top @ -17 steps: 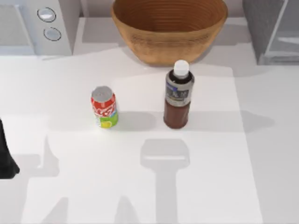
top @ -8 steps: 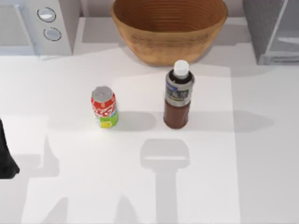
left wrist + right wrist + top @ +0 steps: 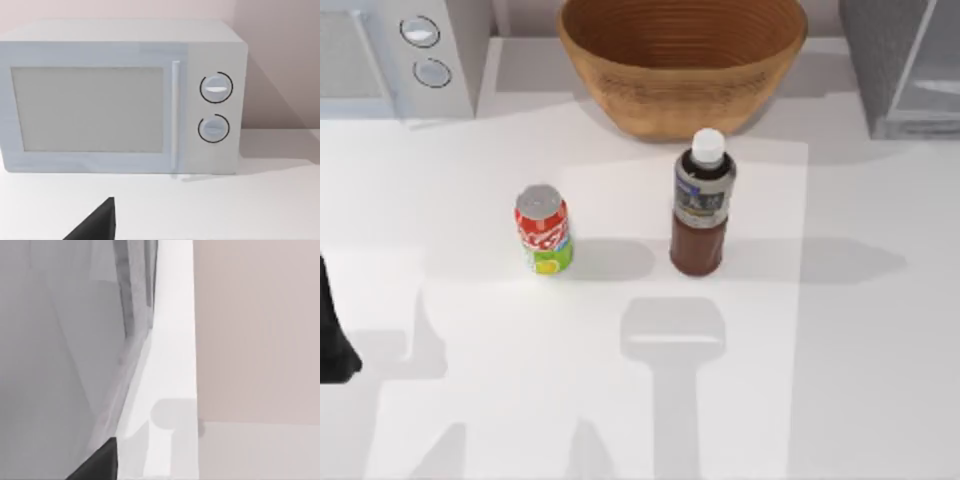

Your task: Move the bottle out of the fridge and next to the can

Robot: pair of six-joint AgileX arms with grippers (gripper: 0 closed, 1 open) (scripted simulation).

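Observation:
The bottle [image 3: 700, 205] stands upright on the white table, right of the can [image 3: 542, 230], with a gap of about two can widths between them. The can is upright too. No gripper touches either one. The fridge [image 3: 890, 60] is at the back right corner, and its grey side [image 3: 60, 340] looms close in the right wrist view. My left arm [image 3: 332, 335] is parked at the table's left edge. One dark fingertip [image 3: 97, 225] of the left gripper shows in the left wrist view. Another dark fingertip [image 3: 100, 465], of the right gripper, shows in the right wrist view.
A woven basket [image 3: 682, 95] sits at the back centre, just behind the bottle. A light grey microwave [image 3: 450, 50] with two knobs fills the back left corner and faces the left wrist camera [image 3: 120, 100]. Arm shadows lie on the front of the table [image 3: 820, 380].
The paler lit patch on the table has narrowed from its right side. The bottle, the can and my left arm have not moved.

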